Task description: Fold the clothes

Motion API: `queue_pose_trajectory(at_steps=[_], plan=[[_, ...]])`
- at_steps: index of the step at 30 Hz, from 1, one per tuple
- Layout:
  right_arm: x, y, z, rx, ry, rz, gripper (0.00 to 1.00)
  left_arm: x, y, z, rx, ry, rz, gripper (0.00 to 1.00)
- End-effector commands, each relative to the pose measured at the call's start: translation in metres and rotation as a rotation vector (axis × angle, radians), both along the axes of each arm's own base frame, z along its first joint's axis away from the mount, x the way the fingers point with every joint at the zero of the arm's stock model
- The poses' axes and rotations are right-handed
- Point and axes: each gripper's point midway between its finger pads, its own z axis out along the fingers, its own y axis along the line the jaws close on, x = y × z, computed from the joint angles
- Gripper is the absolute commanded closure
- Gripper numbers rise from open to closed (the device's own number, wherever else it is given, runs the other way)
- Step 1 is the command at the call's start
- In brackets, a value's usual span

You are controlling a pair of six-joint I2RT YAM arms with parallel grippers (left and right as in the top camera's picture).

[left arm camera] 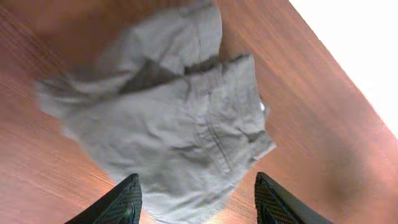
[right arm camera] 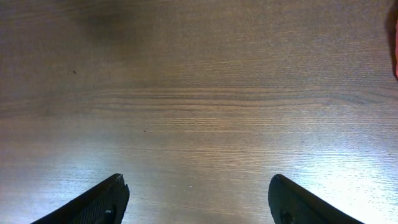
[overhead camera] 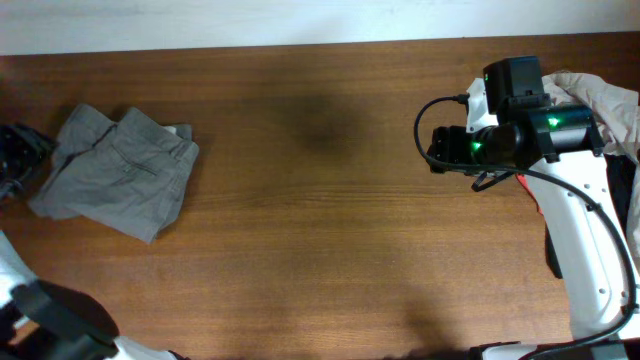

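The grey-olive shorts (overhead camera: pixel 120 172) lie in a folded, wrinkled bundle on the left side of the wooden table (overhead camera: pixel 320 230). In the left wrist view the shorts (left arm camera: pixel 180 118) fill the middle, waistband and pocket seam showing. My left gripper (left arm camera: pixel 198 200) is open and empty, its fingertips astride the near edge of the shorts, apart from the cloth. My right gripper (right arm camera: pixel 198 196) is open and empty over bare wood at the right of the table, far from the shorts.
A pile of other garments sits at the far right edge: pale beige-grey cloth (overhead camera: pixel 608 100), a bit of red (overhead camera: pixel 527 188) and black (overhead camera: pixel 628 205), partly under my right arm (overhead camera: pixel 515 135). The dark object (overhead camera: pixel 15 152) at the left edge is my left gripper.
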Motion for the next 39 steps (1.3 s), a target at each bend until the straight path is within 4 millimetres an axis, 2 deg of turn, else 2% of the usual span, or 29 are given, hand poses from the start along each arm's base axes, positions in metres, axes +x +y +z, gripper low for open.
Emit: queue_pose_trajectory(at_steps=[1,4,6,7,8,9,14,16,19,20,24,27,30,35,39], plan=[[-0.001,-0.004,0.009,-0.009,-0.031,-0.001,0.23,0.007,0.006,-0.008,0.204,0.082,-0.079,0.47],[-0.001,-0.004,0.009,-0.008,-0.031,-0.004,0.23,0.032,-0.007,-0.023,0.288,0.081,-0.208,0.63],[-0.001,-0.004,0.009,-0.006,-0.029,-0.009,0.23,0.044,-0.012,-0.040,0.316,0.101,-0.248,0.80],[-0.002,-0.003,0.009,-0.002,-0.026,-0.010,0.23,0.051,-0.016,-0.057,0.331,0.131,-0.275,0.89],[-0.002,-0.002,0.009,0.002,-0.024,-0.008,0.23,0.052,-0.015,-0.067,0.338,0.157,-0.276,0.95],[-0.003,-0.002,0.009,0.006,-0.020,-0.006,0.23,0.052,-0.013,-0.085,0.347,0.216,-0.274,1.00],[-0.008,0.000,0.007,0.018,0.001,-0.001,0.23,0.029,-0.003,-0.161,0.240,0.441,-0.141,1.00],[-0.009,0.000,0.007,0.018,0.005,-0.001,0.23,0.018,-0.016,-0.193,0.132,0.516,-0.122,0.99],[-0.009,0.001,0.007,0.021,0.004,0.000,0.23,0.009,-0.039,-0.221,0.031,0.593,-0.145,0.99],[-0.009,0.001,0.007,0.021,0.005,0.000,0.23,0.006,-0.054,-0.231,-0.022,0.622,-0.142,0.99],[-0.010,0.002,0.007,0.025,0.008,0.002,0.23,0.013,-0.096,-0.245,-0.169,0.629,-0.057,0.99],[-0.010,0.005,0.007,0.043,0.008,0.009,0.23,0.028,-0.110,-0.244,-0.226,0.580,-0.017,0.99],[-0.010,0.005,0.008,0.045,0.007,0.010,0.23,0.038,-0.117,-0.242,-0.272,0.537,0.001,1.00],[-0.010,0.006,0.008,0.048,0.008,0.012,0.23,0.036,-0.108,-0.230,-0.240,0.521,-0.033,0.99],[-0.009,0.006,0.008,0.048,0.005,0.012,0.23,0.038,-0.099,-0.189,-0.187,0.450,-0.109,0.97]])
